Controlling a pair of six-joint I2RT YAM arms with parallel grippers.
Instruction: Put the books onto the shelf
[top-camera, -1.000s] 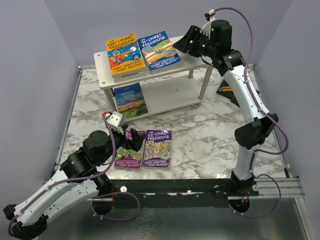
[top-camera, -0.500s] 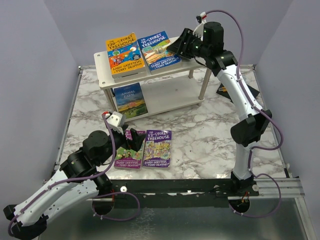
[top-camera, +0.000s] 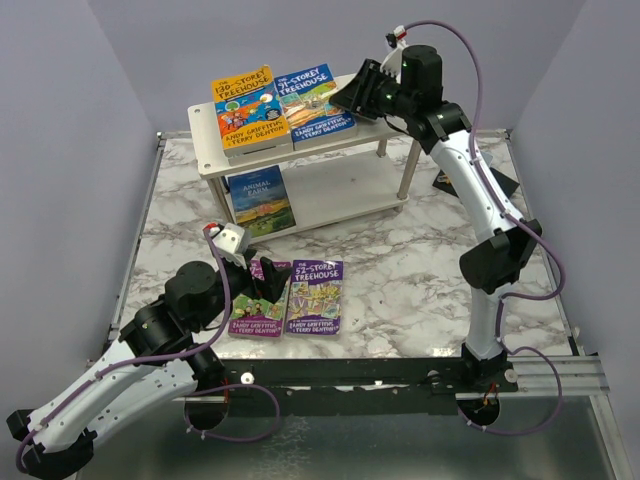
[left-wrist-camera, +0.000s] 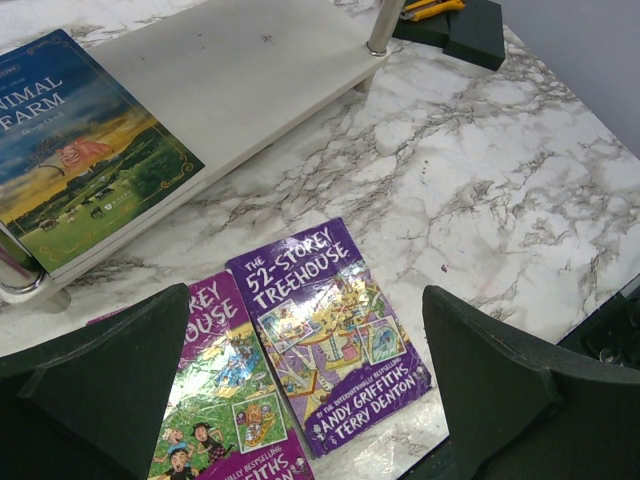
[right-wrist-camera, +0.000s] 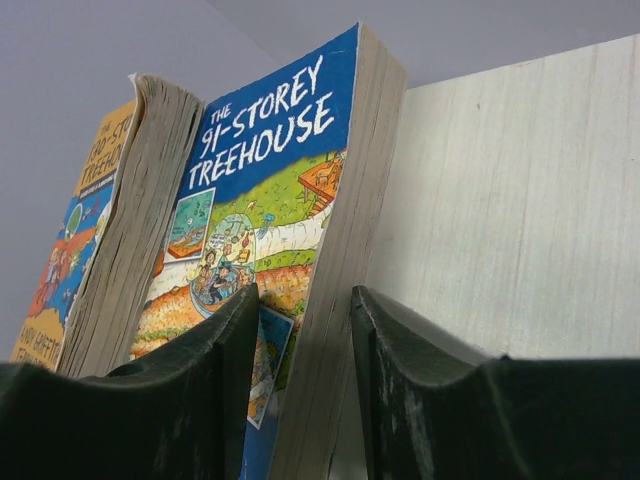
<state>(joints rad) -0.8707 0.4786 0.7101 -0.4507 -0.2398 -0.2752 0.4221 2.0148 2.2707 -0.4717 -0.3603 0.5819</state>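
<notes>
- The marble-topped table (top-camera: 400, 260) takes up most of the floor of the cell.
- The shelf (top-camera: 345, 188) stands at its far side, two pale boards on silver posts.
- The right gripper (right-wrist-camera: 302, 300) is up at the top board. Its jaws straddle the near edge of the blue "91-Storey Treehouse" book (top-camera: 315, 100), one finger over the cover and one by the page edge. I cannot tell whether they actually pinch it.
- The left gripper (left-wrist-camera: 305, 292) hangs well above the two purple books on the table, jaws spread wide and holding nothing.
- The blue book lies on the top board right against the orange Treehouse book (top-camera: 248, 110).
- "Animal Farm" (top-camera: 260, 198) lies flat on the lower board, at its left end.
- The purple "52-Storey Treehouse" (top-camera: 315, 297) and a second purple book (top-camera: 255, 318) lie side by side on the table under the left gripper.
- Black boxes with a yellow utility knife sit past the shelf's right post.
</notes>
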